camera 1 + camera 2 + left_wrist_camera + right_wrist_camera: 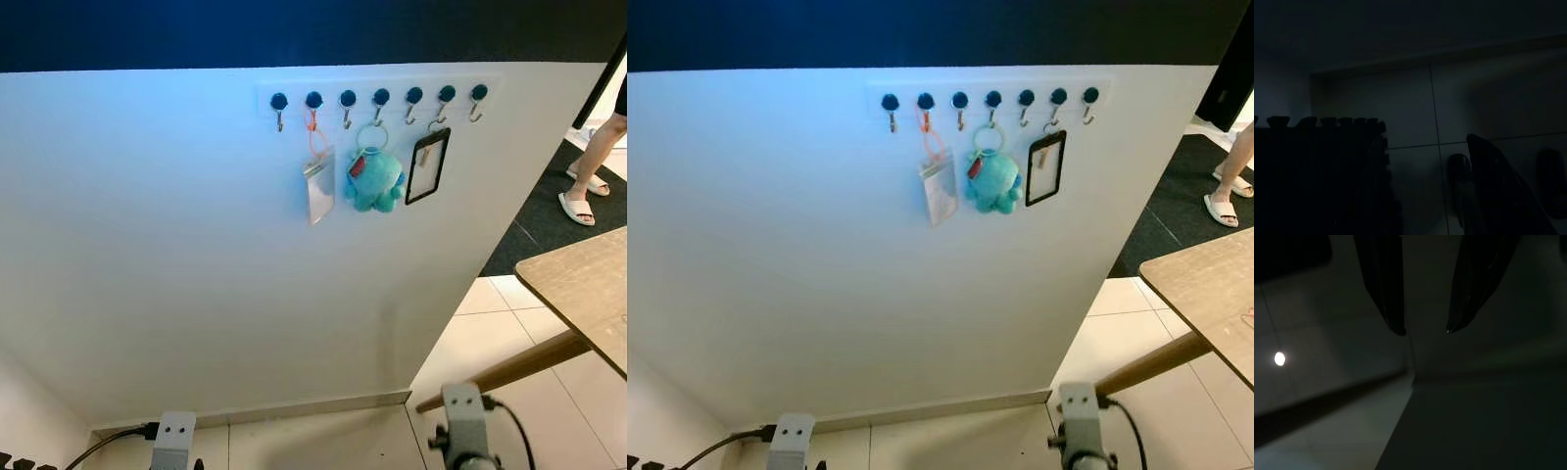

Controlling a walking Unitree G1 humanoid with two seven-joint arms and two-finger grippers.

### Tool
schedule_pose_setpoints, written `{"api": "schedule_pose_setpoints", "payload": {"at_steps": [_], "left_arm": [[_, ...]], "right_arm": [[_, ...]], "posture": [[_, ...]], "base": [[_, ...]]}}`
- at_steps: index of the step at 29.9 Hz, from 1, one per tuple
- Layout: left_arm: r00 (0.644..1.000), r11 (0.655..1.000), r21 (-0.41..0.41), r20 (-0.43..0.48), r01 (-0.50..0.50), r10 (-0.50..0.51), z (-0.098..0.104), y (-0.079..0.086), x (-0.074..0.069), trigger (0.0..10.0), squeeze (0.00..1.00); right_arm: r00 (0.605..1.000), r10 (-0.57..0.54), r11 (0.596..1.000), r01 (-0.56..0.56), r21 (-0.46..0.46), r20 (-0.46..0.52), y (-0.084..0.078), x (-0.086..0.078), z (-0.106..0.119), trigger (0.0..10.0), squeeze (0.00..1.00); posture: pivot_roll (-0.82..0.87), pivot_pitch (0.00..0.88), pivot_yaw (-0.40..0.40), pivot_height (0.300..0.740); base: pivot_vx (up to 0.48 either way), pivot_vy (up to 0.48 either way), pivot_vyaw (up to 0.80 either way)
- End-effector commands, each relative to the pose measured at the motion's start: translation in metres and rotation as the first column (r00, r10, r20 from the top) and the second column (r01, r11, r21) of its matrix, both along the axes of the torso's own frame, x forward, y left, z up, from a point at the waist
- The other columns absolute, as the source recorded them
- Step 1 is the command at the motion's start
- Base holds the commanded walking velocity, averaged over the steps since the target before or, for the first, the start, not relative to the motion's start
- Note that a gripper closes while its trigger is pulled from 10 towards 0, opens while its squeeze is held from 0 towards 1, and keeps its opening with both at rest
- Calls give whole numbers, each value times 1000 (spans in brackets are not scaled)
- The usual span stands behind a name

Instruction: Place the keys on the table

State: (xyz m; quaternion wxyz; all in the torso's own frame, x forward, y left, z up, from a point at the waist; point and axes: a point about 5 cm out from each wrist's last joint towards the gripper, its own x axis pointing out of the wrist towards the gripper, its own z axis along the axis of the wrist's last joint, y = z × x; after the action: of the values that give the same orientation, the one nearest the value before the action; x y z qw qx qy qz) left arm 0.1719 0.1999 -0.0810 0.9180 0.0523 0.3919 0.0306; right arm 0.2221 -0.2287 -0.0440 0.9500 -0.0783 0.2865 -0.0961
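Observation:
The keys are a teal plush keychain (373, 179) on a pale ring, hanging from the fourth hook of a hook rail (380, 98) on the white wall. A small red tag sits at its left side. The wooden table (580, 284) stands at the right, with its corner toward me. My right arm (463, 426) hangs low by the floor, far below the hooks. In the right wrist view the right gripper (1425, 330) is open and holds nothing, over dim floor tiles. My left arm (173, 436) hangs idle, and the left gripper (1493, 191) is a dark shape above the tiles.
A clear card holder (318, 186) on an orange strap hangs left of the keychain, a black-framed card holder (427, 164) right of it. A slanted table leg (509, 370) reaches the tiled floor. A person's legs in sandals (588, 176) stand on dark carpet at the far right.

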Motion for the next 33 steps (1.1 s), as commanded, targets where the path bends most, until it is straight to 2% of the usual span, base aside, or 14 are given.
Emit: {"api": "schedule_pose_setpoints", "payload": {"at_steps": [1,3,7,11,15,17,22,23,25,28,29,30,31,33], "left_arm": [[999,1000,-4,39,1,-1,4,3,4,10000,0],[989,999,-21,148,29,-25,14,-1,19,10000,0],[970,996,-53,239,65,-51,24,-6,30,10000,0],[895,967,-134,422,218,-143,46,-29,49,10000,0],[793,928,-104,559,358,-243,69,-50,62,10000,0],[772,921,-92,580,379,-259,74,-53,63,10000,0],[561,875,39,754,482,-342,118,-71,78,10000,0],[561,875,39,754,482,-342,118,-71,78,10000,0],[472,850,56,812,524,-345,140,-77,80,10000,0],[424,839,62,842,540,-335,155,-79,81,10000,0],[395,830,70,855,553,-336,163,-81,82,10000,0],[395,830,70,855,553,-336,163,-81,82,10000,0],[351,814,87,872,575,-341,176,-86,82,10000,0],[318,807,100,885,583,-339,186,-89,83,10000,0]], "right_arm": [[997,-34,999,34,-3,75,-7,8,10,10000,0],[977,-72,997,71,11,201,-13,27,30,10000,0],[948,-102,995,99,26,300,-18,42,48,10000,0],[807,-99,991,30,127,582,-6,84,106,10000,0],[656,82,989,-149,23,750,25,107,153,10000,0],[634,104,986,-166,4,766,29,108,159,10000,0],[480,201,954,-292,-60,854,64,110,190,10000,0],[480,201,954,-292,-60,854,64,110,190,10000,0],[435,229,930,-361,-65,871,78,103,194,10000,0],[414,229,921,-386,-58,881,83,100,196,10000,0],[399,223,916,-397,-52,890,85,98,199,10000,812],[399,223,916,-397,-52,890,85,98,199,10000,812],[373,222,909,-413,-53,901,90,96,204,10000,1000],[364,217,907,-419,-49,906,93,95,206,10000,1000]], "posture": [[19,60,6,740],[19,62,6,740],[24,64,5,740],[25,56,5,740],[24,52,4,740],[24,52,4,740],[35,50,-10,740],[35,50,-10,740],[36,51,-9,740],[35,51,-5,740],[34,50,-2,740],[34,50,-2,740],[32,49,0,740],[32,49,2,740]], "base": [[0,0,0],[0,0,0],[0,0,0],[0,0,0],[0,0,0],[0,0,0],[0,0,0],[0,0,0],[0,0,0],[0,0,0],[0,0,0],[0,0,0],[0,0,0],[0,0,0]]}}
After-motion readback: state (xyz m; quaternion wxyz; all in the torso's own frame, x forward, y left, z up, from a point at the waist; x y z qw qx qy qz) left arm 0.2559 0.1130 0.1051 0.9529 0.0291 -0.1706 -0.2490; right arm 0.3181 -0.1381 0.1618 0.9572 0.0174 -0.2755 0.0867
